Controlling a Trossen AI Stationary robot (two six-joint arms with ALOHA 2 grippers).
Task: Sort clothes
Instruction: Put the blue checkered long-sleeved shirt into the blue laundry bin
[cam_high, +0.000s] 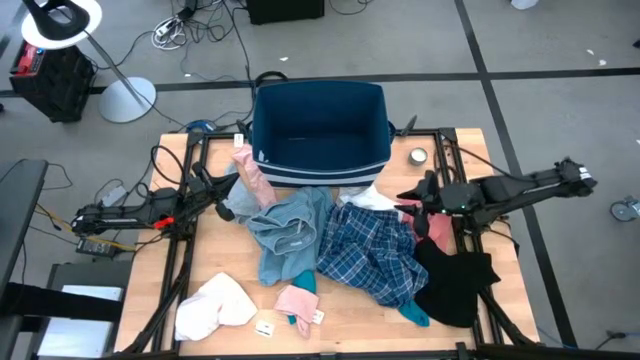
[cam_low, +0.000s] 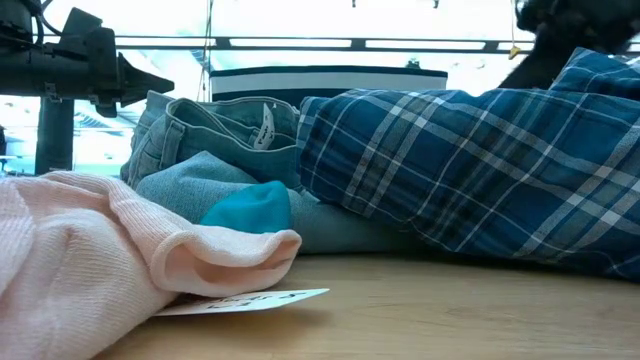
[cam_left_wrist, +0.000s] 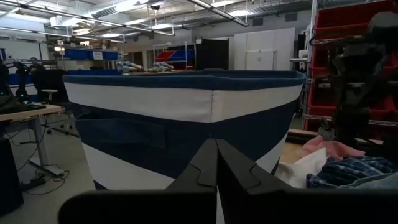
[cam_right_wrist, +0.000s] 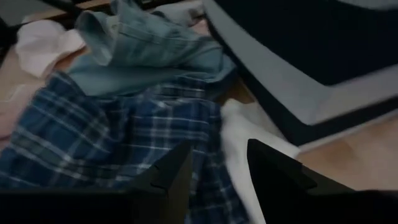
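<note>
— Plaid shirt (cam_right_wrist: 93, 155) and a white cloth (cam_right_wrist: 245, 140) lie right under the right gripper (cam_right_wrist: 217, 171), fingers apart, holding nothing.
— And the left gripper (cam_left_wrist: 216, 163)?
— Fingers together, empty. Past them stands the blue bin (cam_left_wrist: 180, 118).

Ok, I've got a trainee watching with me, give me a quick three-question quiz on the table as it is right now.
1. True or false: the dark blue bin already holds a garment.
2. Which gripper has its fingers apart above the clothes?
A. left gripper
B. right gripper
3. Fill in: the right gripper hangs over the edge of the blue plaid garment, beside a ____ garment.

Key:
1. False, the bin shows empty in the high view.
2. B; the left gripper is shut, facing the bin's wall.
3. White.
</note>
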